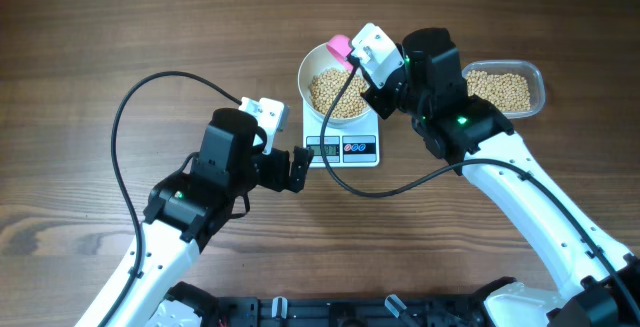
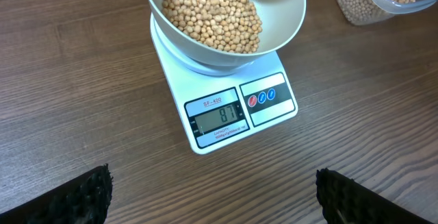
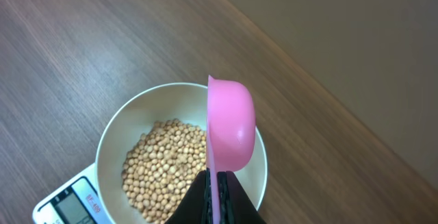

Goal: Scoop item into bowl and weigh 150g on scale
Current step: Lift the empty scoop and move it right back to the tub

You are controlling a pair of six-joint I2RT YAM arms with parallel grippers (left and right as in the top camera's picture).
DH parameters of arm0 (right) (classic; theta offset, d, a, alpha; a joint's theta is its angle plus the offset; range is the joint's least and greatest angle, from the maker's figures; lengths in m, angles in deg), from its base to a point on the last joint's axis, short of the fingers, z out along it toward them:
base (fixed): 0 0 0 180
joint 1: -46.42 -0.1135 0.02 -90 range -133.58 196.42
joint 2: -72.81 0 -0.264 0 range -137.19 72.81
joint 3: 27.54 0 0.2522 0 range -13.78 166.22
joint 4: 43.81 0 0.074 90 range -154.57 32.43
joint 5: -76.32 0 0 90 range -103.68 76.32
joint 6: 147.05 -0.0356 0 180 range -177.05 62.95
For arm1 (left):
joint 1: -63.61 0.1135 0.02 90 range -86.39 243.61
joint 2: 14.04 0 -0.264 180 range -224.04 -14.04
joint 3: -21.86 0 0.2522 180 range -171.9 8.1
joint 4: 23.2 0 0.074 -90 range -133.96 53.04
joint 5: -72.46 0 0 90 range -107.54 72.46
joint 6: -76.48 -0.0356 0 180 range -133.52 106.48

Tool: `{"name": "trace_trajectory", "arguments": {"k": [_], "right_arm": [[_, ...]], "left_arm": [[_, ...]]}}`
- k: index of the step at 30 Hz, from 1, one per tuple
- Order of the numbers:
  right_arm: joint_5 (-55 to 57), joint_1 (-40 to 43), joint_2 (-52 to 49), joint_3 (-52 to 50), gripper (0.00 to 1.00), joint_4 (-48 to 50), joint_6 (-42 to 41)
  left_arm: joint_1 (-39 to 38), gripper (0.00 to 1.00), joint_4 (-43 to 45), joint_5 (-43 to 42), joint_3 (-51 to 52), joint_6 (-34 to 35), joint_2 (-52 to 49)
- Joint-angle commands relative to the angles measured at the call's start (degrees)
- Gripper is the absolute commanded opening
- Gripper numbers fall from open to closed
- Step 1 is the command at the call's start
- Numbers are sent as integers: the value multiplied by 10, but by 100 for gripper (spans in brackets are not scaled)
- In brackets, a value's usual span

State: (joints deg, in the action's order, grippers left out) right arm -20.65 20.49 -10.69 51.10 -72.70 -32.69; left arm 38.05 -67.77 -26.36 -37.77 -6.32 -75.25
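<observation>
Wood-grain desk (image 1: 80,67) all around, and the scale (image 2: 233,114) is sitting in the middle of it with the bowl (image 3: 120,131) resting on top. The beans (image 2: 212,11) are lying heaped in the bowl's bottom, and the display is showing 87, so I'm judging this well short of target.

The right pincer (image 3: 217,186) is clamping the handle of the pink scoop (image 3: 233,121), jaws tight together on it. It is holding the scoop on edge above the bowl's far side. The hollow is facing away, so I'm not able to tell whether any beans are left inside. This looks to me like the tipping step.

To do it well, the scoop should be hanging over the bowl's middle rather than near the rim, so nothing is bouncing out onto the desk. It should also be staying off the bowl, or the reading will be jumping.

The clear tub (image 1: 541,85), on the right just beside the bowl, is holding plenty more beans. Later loads should be getting smaller and pouring slowly.

The left pincer (image 2: 215,193) is hovering near the scale's front with jaws wide apart, gripping nothing, and is best kept off the scale.
</observation>
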Motion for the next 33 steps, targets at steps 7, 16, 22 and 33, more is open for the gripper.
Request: {"name": "trace_trajectory", "arguments": {"k": [7,16,22,33], "right_arm": [[10,-1,8,8,4,11,-162],[-59,87,38,8,4,96,-414],[-135,228,59,8,4,91,-453],[-222,403,66,8,4,-43,-277]], "left_arm": [[0,100,2,-2,2,-7,8],[0,100,2,-2,2,-7,8],[0,100,2,-2,2,-7,8],[0,100,2,-2,2,-7,8]]}}
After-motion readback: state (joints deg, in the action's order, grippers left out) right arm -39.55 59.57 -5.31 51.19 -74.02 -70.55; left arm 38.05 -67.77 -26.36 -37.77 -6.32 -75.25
